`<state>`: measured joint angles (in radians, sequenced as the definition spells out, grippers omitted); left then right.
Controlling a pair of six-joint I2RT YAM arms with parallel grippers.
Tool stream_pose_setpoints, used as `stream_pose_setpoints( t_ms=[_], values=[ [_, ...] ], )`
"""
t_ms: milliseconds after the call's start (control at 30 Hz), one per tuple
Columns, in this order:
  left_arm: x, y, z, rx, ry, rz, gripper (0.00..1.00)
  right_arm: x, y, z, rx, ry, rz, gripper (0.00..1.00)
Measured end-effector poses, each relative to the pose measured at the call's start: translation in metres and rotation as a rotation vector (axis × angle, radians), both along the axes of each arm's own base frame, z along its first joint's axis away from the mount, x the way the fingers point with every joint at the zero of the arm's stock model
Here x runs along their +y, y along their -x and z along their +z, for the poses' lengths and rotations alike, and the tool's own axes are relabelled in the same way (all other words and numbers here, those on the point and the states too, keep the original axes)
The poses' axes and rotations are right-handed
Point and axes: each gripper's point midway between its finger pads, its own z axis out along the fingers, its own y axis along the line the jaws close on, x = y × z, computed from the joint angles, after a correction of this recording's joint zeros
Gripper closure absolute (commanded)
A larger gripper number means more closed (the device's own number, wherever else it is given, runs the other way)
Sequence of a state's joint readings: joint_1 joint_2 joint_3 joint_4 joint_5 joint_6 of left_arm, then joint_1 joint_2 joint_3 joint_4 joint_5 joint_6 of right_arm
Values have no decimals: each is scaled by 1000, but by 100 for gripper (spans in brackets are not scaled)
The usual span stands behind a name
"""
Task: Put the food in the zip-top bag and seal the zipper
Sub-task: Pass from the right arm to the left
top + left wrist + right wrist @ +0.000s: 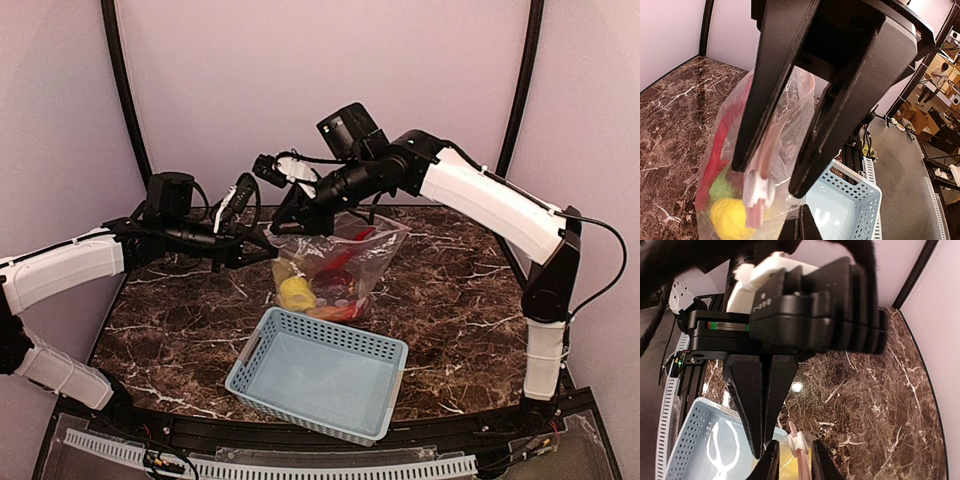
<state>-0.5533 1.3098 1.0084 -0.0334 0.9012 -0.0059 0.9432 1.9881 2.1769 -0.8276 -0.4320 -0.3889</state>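
Zip-top bag [382,250] stands on the marble table [470,300], just beyond the light blue basket [385,345], with the food [296,293] inside; the pieces blur through the creased film, though yellow, lime-green and red show. Its zipper [758,167] and white slider [759,192] run between the parted fingers of the right gripper. The left gripper meets the same strip from the left; its fingers are shut on it.
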Motion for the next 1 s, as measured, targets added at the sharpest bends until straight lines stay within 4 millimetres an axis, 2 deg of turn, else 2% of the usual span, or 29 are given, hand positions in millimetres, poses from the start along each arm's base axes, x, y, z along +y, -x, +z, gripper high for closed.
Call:
stream_pose_setpoints(
  t_ms=[133,200,233,300,367,500,667,1000],
  values=[
    [0,0,0,1,-1,0,99,-1,-1,-1,-4,7,-6,94],
    [0,0,-1,2,-2,1,87,-1,-2,-1,-8,10,-13,97],
    [0,0,-1,1,-4,2,77,-1,-3,-2,-10,11,-16,98],
    [1,-1,-2,-2,-7,7,67,-2,-5,-2,-14,14,-25,100],
    [1,-4,-3,-2,-15,24,59,-2,-6,-3,-18,16,-31,100],
    [4,-12,-6,-5,-32,71,51,-2,-8,-11,-14,22,-41,100],
    [9,-26,-2,0,-17,128,49,-5,-6,-14,-2,25,-48,100],
    [2,-37,-1,37,27,127,55,-13,-2,12,-30,-26,-68,100]
  ],
)
